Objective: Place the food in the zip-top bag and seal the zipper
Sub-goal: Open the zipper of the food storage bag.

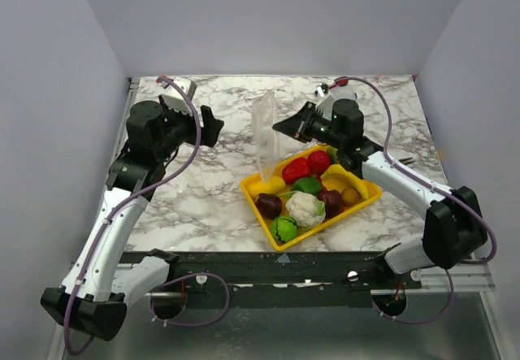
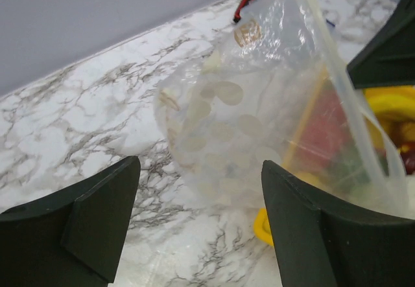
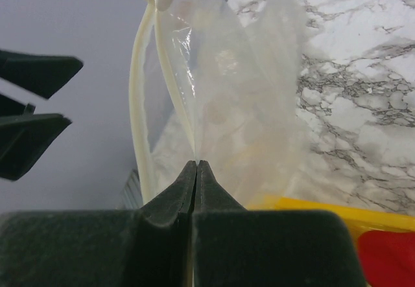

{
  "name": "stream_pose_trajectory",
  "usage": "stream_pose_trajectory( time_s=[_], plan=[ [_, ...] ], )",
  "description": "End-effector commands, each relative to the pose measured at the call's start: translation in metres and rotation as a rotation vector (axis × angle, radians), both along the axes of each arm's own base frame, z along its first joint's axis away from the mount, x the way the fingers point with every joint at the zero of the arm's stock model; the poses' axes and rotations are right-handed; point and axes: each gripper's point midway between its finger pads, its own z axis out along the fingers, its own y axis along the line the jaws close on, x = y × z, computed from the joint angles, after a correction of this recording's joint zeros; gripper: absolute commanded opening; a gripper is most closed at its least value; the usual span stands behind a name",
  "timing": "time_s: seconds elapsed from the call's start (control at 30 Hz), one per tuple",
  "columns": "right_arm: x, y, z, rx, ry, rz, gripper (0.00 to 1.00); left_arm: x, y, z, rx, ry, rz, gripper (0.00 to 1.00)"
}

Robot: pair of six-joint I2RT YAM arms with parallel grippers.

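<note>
— While the zip-top bag (image 1: 264, 128) has nothing in it yet, it hangs in the air above the table (image 1: 195, 197). What holds it up?
— The right gripper (image 3: 196, 170). It is clamped flat on one lip of the mouth, with the zipper (image 3: 144, 92) strip running up from its tips. From the top camera it reaches in at the bag's 3 o'clock.
— And the food (image 1: 307, 191)?
— All in the yellow tray (image 1: 253, 188), about 5 o'clock from the bag and lower down. I see a red pepper (image 1: 296, 169), a cauliflower (image 1: 305, 207), and green and dark pieces (a few half hidden under the others).
— Why hold the bag up like that?
— My reading is that the mouth edge faces up, so the food could go in from above. The right wrist view shows the two zipper strips bowed apart below their white top ends, so the mouth gapes a little.
— And the left gripper (image 2: 200, 170)?
— It is spread wide with nothing in it, at the bag's 9 o'clock. It is near the dotted side wall, and I can't make out any contact. I'd judge it is placed to take the other lip and widen the opening.
— Any risk?
— The film is floppy. Pinched on one side only, it could sag or slip before anything goes in.
</note>
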Motion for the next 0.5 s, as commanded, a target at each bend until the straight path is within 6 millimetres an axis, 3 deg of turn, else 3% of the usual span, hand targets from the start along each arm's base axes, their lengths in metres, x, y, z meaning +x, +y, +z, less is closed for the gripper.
stream_pose_trajectory(
  time_s=[0.0, 0.1, 0.47],
  plan=[
    [0.018, 0.022, 0.020, 0.155, 0.111, -0.079, 0.01, -0.016, 0.003, -0.018, -0.135, 0.308, 0.121, 0.80],
    [0.017, 0.035, 0.023, 0.183, 0.123, -0.091, 0.01, -0.025, -0.015, -0.025, -0.169, 0.382, 0.028, 0.80],
    [0.007, 0.059, 0.036, 0.289, 0.139, -0.092, 0.01, -0.022, -0.028, -0.045, 0.006, 0.345, 0.075, 0.74]
  ],
)
